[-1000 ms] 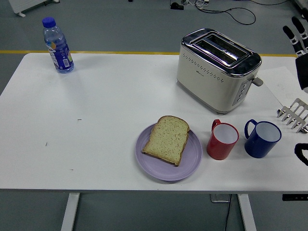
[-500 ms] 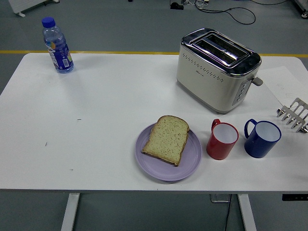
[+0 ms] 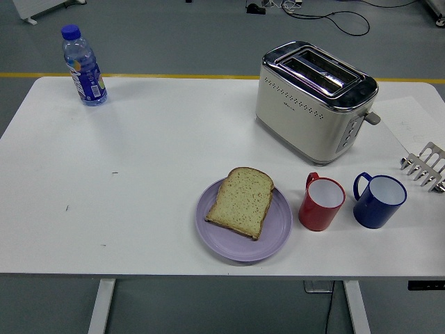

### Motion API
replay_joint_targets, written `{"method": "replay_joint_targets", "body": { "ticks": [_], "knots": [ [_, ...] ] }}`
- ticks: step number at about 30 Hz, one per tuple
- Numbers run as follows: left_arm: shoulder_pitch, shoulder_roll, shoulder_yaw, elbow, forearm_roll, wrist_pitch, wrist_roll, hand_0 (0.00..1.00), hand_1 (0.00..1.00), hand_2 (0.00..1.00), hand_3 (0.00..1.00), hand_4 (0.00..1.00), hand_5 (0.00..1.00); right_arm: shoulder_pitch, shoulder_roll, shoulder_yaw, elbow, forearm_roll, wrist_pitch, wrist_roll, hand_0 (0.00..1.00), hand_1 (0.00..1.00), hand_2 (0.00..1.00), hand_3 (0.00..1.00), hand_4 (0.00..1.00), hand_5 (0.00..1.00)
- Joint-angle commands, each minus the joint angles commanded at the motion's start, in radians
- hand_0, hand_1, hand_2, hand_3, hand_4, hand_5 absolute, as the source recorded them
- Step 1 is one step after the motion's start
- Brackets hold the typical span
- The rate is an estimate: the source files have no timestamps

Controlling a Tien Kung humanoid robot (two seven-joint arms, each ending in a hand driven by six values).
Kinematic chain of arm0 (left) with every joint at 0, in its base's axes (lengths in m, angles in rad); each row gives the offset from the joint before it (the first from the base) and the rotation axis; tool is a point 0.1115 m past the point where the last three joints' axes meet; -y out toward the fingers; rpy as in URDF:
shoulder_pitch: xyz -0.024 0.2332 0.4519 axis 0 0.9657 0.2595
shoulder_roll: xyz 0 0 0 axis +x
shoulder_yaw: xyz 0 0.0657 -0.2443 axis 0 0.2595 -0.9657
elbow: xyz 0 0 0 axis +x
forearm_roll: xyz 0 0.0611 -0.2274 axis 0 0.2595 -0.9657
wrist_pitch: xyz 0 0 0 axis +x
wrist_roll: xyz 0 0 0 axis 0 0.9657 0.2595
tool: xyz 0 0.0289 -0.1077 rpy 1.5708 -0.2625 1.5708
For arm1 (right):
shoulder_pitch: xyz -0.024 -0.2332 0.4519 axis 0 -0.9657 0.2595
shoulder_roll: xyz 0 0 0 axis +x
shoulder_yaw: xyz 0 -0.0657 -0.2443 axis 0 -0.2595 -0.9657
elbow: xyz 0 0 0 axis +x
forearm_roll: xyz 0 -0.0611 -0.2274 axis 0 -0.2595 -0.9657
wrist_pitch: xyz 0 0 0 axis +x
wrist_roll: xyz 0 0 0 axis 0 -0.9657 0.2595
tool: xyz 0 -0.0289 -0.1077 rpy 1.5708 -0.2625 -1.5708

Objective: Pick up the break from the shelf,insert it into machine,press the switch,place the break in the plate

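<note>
We are seeing neither of our hands, so we cannot tell their state, while the bread is lying flat on the plate, left of the red cup, with the toaster standing behind and the rack sitting at the right edge.

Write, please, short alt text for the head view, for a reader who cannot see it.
A slice of bread lies on a purple plate near the front of a white table, with no robot hand in view. A cream toaster stands behind it, a red mug and blue mug to its right, a metal rack at the right edge, a water bottle far left.
</note>
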Motion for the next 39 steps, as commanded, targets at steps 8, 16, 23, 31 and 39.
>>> {"method": "replay_joint_targets", "body": {
  "ticks": [8,16,23,31,39],
  "knots": [
    [0.006,0.0,-0.005,0.0,0.011,-0.002,-0.002,0.602,0.464,0.461,0.544,0.287,0.936,0.002,0.004,0.008,-0.025,0.003,-0.002,0.001,0.696,0.665,0.702,0.611,0.525,0.23],
    [0.008,0.0,-0.003,0.0,0.015,-0.004,-0.004,0.602,0.466,0.468,0.544,0.284,0.934,0.001,0.008,0.01,-0.03,0.003,-0.006,-0.007,0.692,0.659,0.695,0.609,0.515,0.232],
    [0.009,0.0,0.009,0.0,-0.003,-0.003,-0.005,0.602,0.465,0.468,0.545,0.283,0.931,0.0,0.008,0.012,-0.027,0.005,-0.004,-0.007,0.689,0.655,0.688,0.608,0.51,0.237],
    [-0.008,0.0,0.031,0.0,-0.042,0.003,-0.005,0.602,0.465,0.466,0.545,0.283,0.932,0.013,0.015,0.023,-0.027,0.01,-0.004,-0.009,0.687,0.65,0.686,0.607,0.503,0.236],
    [-0.017,0.0,0.041,0.0,-0.059,0.005,-0.004,0.602,0.465,0.465,0.546,0.283,0.932,0.02,0.019,0.023,-0.026,0.017,-0.004,-0.009,0.686,0.65,0.686,0.606,0.502,0.237]
  ]
}}
